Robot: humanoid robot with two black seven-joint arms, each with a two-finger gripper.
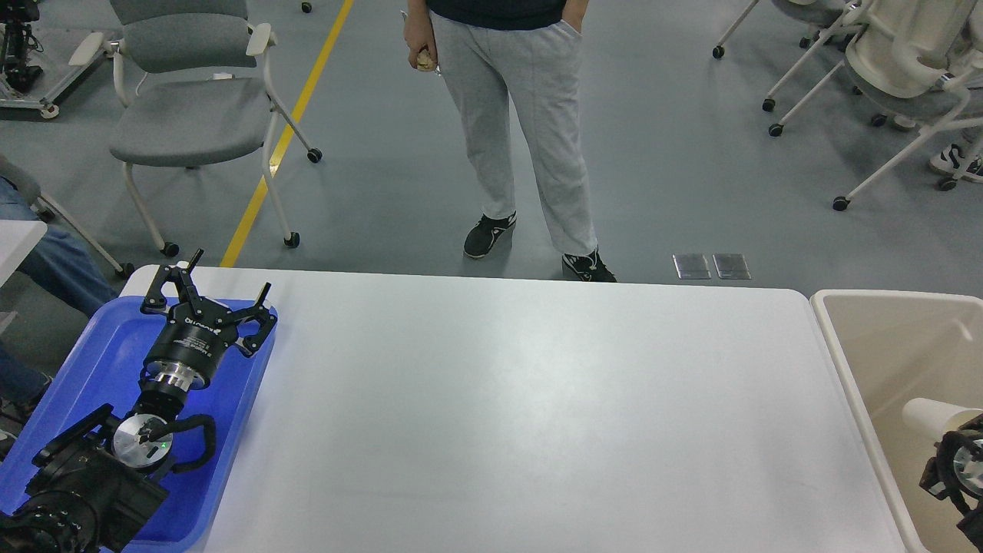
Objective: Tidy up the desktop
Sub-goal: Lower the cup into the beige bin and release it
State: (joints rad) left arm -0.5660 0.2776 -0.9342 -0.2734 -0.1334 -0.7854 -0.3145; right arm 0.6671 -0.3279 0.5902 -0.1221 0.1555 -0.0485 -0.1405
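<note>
The desktop (522,399) is a wide white tabletop with nothing lying on it. My left gripper (224,294) hovers over the far end of a blue tray (100,353) at the desk's left edge, with its fingers spread open and empty. Only a dark wrist part of my right arm (952,468) shows at the right edge, low inside a beige bin (845,361). Its fingers cannot be made out. A white paper cup (925,415) lies on its side in the bin, right above that wrist. I cannot tell whether it is held.
A person in grey trousers (530,138) stands just beyond the desk's far edge. A grey chair (192,115) stands at the back left, and white chairs (898,69) at the back right. A seated person's leg (54,269) is at the far left.
</note>
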